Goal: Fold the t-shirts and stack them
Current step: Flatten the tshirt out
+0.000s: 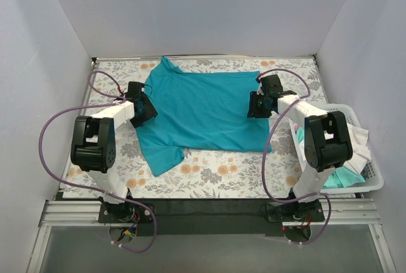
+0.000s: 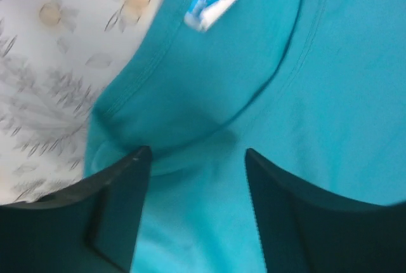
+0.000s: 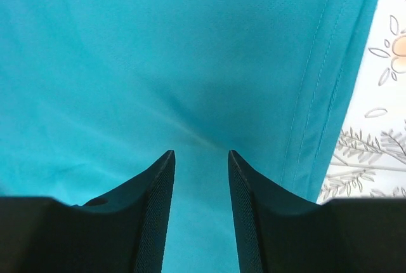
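Flanking the spread shirt (image 1: 203, 111), the left gripper (image 2: 196, 152) at its collar (image 2: 158, 89) and right gripper (image 3: 200, 153) at its hem (image 3: 317, 95) sit unclenched, apparently poised to fold it.

White walls (image 1: 190, 6) (evenly lit) enclose a floral table (image 1: 216, 174).

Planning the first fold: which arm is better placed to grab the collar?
Left. The left gripper, open, sits over the collar by the label; the right gripper is at the opposite hem.

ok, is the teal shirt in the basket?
No, the teal shirt lies spread on the table, outside the basket.
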Available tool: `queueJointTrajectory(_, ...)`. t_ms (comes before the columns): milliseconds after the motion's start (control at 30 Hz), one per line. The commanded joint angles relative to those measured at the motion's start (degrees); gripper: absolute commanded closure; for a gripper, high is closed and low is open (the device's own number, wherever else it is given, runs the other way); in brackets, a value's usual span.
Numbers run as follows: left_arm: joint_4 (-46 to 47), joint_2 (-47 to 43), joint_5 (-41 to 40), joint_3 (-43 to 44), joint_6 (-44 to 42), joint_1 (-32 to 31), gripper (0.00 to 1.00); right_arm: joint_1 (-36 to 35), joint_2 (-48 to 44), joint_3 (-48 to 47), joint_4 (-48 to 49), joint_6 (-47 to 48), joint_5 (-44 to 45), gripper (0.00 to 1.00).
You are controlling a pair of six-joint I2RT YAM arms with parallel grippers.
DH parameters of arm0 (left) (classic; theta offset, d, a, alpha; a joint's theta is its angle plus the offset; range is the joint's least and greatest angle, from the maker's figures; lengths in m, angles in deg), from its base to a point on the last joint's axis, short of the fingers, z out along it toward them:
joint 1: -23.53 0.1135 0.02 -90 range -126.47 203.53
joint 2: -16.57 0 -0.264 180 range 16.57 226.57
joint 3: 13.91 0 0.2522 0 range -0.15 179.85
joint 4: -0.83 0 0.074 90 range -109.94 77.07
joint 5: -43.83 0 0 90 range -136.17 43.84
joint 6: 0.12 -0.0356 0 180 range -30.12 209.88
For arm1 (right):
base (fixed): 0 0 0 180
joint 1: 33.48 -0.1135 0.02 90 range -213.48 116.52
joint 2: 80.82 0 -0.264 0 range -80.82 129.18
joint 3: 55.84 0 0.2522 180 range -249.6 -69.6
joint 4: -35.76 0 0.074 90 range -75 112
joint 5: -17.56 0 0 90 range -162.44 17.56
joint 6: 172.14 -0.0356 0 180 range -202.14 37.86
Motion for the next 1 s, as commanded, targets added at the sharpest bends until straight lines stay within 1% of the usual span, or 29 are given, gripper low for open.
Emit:
queueJointTrajectory(0, -6.4, -10.51, -0.48, -3.9, -1.08, 0.09, 0.41, -0.44, -7.37, 1.65, -2.58, -0.44, -0.52, 0.6)
queueJointTrajectory(33, -7.37, -13.07, -0.12, -5.57, -0.81, -0.09, 0.39, -0.44, -8.8, 3.23, -3.63, -0.62, -0.34, 0.59)
queueJointTrajectory(67, -9.29, -15.35, -0.03, -9.07, -0.37, -0.26, 0.39, -0.53, -10.38, 6.64, -4.08, -0.62, -0.43, 0.59)
queueJointTrajectory(100, -10.36, -19.99, 0.14, -10.58, 0.15, -0.53, 0.39, -0.53, -11.87, 8.06, -4.52, -0.88, -0.51, 0.59)
queueJointTrajectory(200, -15.45, -26.16, 0.85, -15.33, 2.61, -1.49, 0.4, -0.62, -17.84, 13.34, -6.28, -1.5, -1.56, 0.59)
queueJointTrajectory(300, -18.45, -29.08, 1.46, -18.76, 6.38, -2.02, 0.44, -0.62, -20.4, 16.42, -6.54, -2.64, -3.15, 0.59)
queueJointTrajectory(333, -18.37, -30.22, 3.29, -19.38, 7.01, -2.2, 0.45, -0.79, -20.67, 16.86, -6.63, -2.81, -3.33, 0.59)
queueJointTrajectory(467, -19.42, -28.39, 3.83, -20.88, 8.59, -3.34, 0.45, -0.79, -20.76, 17.92, -7.07, -2.2, -2.98, 0.59)
queueJointTrajectory(633, -18.81, -25.49, 3.66, -21.23, 8.42, -3.78, 0.45, -0.71, -20.06, 19.06, -7.07, -1.94, -2.36, 0.59)
queueJointTrajectory(767, -17.67, -21.02, 4.54, -21.67, 7.72, -4.04, 0.46, -0.79, -19.97, 20.03, -7.33, -1.32, -1.14, 0.59)
queueJointTrajectory(833, -17.4, -19.78, 4.45, -21.85, 7.54, -4.13, 0.5, -0.71, -20.15, 20.55, -7.42, -1.23, -0.52, 0.59)
queueJointTrajectory(900, -17.31, -18.37, 4.19, -21.94, 7.63, -4.13, 0.61, -0.79, -19.45, 21.17, -7.42, -1.06, 0.1, 0.59)
queueJointTrajectory(967, -17.58, -17.84, 3.66, -21.85, 7.8, -4.13, 0.75, -0.71, -19.01, 21.87, -7.33, -1.15, 0.71, 0.6)
